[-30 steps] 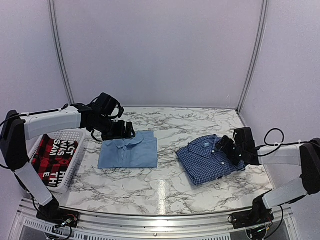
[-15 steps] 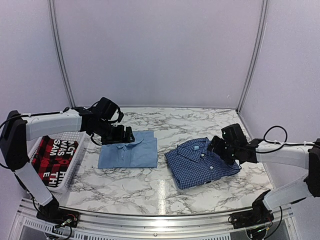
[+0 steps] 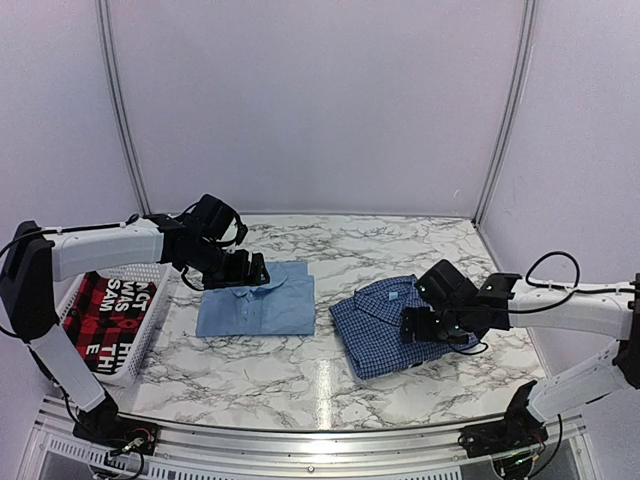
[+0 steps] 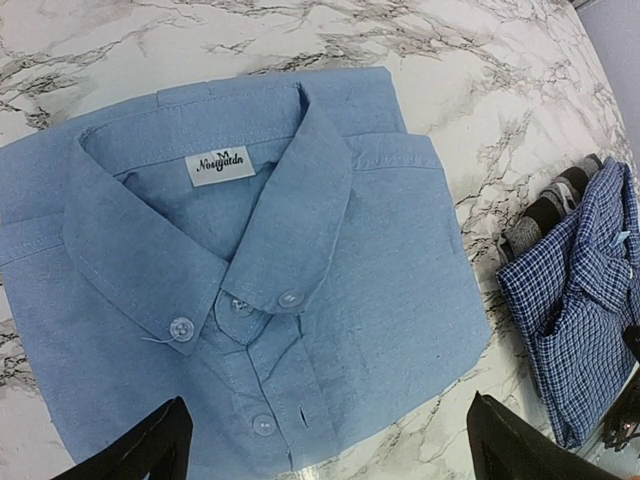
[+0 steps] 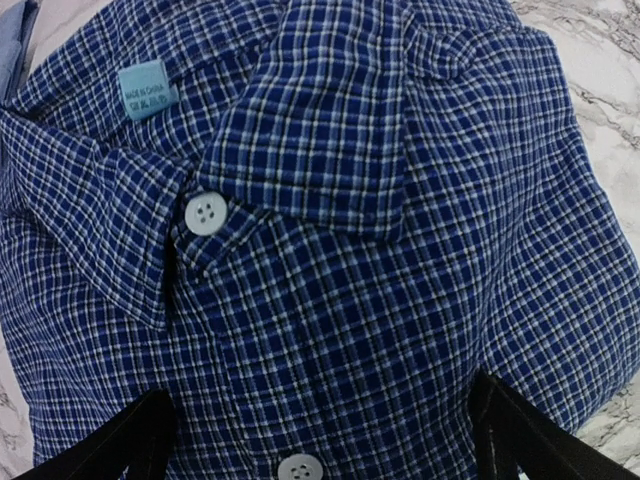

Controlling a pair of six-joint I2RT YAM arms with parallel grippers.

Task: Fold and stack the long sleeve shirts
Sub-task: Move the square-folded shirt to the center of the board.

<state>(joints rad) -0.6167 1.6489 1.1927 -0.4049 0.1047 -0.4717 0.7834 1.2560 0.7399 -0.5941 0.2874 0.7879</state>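
Gaping right tool [image 5: 322, 438] over checked shirt [image 5: 340, 250]

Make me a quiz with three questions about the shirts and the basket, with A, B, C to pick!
1. Where is the red-and-black garment? A) on the wall B) in the white basket C) on a shirt
2. What colour is the checked shirt's collar label? A) light blue B) red C) yellow
3. The light blue shirt and the checked shirt are: A) stacked B) unfolded C) folded, lying apart
Answers: 1 B, it fills the basket at the left; 2 A, the right wrist view shows it close up; 3 C, bare table shows between them.
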